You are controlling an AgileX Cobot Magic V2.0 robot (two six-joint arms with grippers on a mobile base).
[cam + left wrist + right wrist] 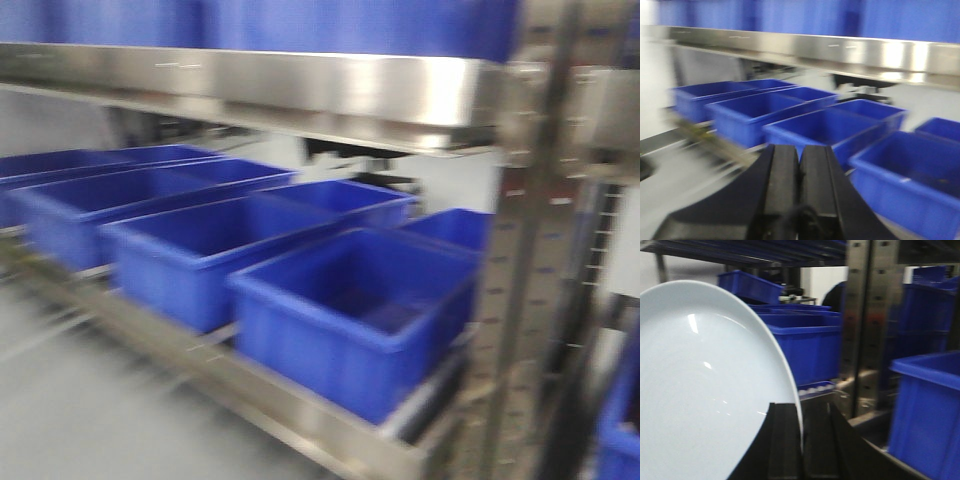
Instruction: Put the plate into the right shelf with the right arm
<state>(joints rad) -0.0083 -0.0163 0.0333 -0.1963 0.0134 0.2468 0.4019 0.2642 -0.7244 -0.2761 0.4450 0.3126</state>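
Clamped in the right end effector [801, 415], the plate [705, 390] stands on edge, rising up-left. Blue bins [807, 347] line the steel shelf [860, 315] ahead; the left end effector [799, 155] is pinched together.

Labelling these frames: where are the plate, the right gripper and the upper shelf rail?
plate [700, 390], right wrist view, middle of its glossy face.
right gripper [801, 414], right wrist view, midway between its fingertips.
upper shelf rail [300, 85], front view, its shiny front face.
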